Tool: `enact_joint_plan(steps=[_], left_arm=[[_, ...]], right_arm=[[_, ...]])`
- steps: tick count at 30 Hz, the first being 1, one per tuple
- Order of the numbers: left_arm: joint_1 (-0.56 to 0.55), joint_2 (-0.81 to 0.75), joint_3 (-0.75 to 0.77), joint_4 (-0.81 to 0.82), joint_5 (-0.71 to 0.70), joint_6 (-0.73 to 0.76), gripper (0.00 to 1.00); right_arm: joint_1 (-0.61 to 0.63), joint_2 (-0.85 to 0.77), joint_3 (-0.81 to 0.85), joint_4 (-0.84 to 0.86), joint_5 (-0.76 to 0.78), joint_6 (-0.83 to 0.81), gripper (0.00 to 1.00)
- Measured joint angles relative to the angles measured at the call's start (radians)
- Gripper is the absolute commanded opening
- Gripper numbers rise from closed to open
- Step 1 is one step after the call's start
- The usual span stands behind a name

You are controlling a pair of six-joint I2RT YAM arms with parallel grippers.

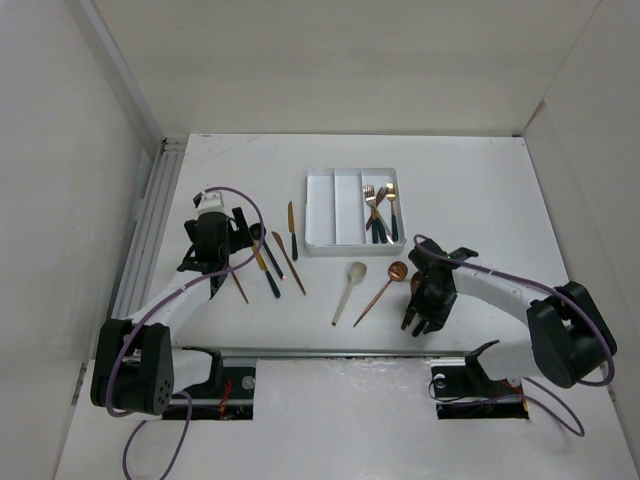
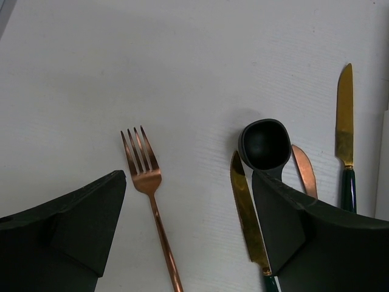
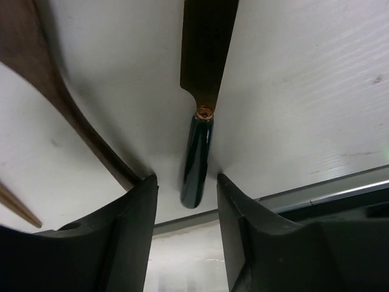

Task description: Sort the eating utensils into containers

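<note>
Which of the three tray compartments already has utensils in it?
The right compartment, on the right arm's side: gold utensils with dark handles lie in it, while the middle compartment and left compartment show only bare white floor.

knife (image 3: 197, 152) blade cut off at top edge, black spoon (image 2: 264, 143) handle hidden behind left fingers (image 2: 285, 225), fork (image 2: 146, 176) handle cropped

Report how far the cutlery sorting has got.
Done: a few pieces lie in the tray, right compartment. In hand: the right gripper straddles a green-handled utensil, jaws open, not gripping. Remaining: the cream spoon, copper spoon, black spoon, fork and knives on the table; the left gripper hangs open over the fork.
</note>
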Motion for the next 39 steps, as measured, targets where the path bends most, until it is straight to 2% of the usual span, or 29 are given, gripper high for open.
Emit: enact_joint_plan(steps=[11, 14, 15, 18, 24, 28, 33, 36, 39], left_arm=[[0.0, 0.0, 0.0, -0.007, -0.004, 0.0, 0.82], [0.0, 0.0, 0.0, -0.008, -0.004, 0.0, 0.82], [0.0, 0.0, 0.0, -0.008, -0.004, 0.0, 0.82], [0.0, 0.0, 0.0, -0.008, -0.004, 0.0, 0.82], [0.0, 0.0, 0.0, -0.008, -0.005, 0.0, 0.82], [0.005, 0.0, 0.0, -0.008, -0.005, 0.0, 0.82], [0.005, 0.0, 0.0, -0.008, -0.006, 0.0, 0.82], [0.005, 0.0, 0.0, -0.008, -0.006, 0.0, 0.82], [0.005, 0.0, 0.0, -0.008, -0.006, 0.0, 0.82]], right_arm=[[0.016, 0.04, 0.008, -0.011, 0.004, 0.097, 0.46], [0.018, 0.052, 0.018, -0.014, 0.013, 0.124, 0.33], [0.02, 0.057, 0.023, -0.014, 0.018, 0.131, 0.17], [0.021, 0.085, 0.043, -0.016, 0.025, 0.144, 0.0], [0.032, 0.1, 0.067, -0.049, 0.053, 0.156, 0.0], [0.035, 0.096, 0.123, -0.116, 0.194, 0.187, 0.0], [0.036, 0.045, 0.286, -0.221, 0.372, 0.208, 0.0], [0.045, 0.036, 0.405, -0.244, 0.466, 0.158, 0.0], [0.075, 0.079, 0.555, -0.208, 0.521, -0.005, 0.0]])
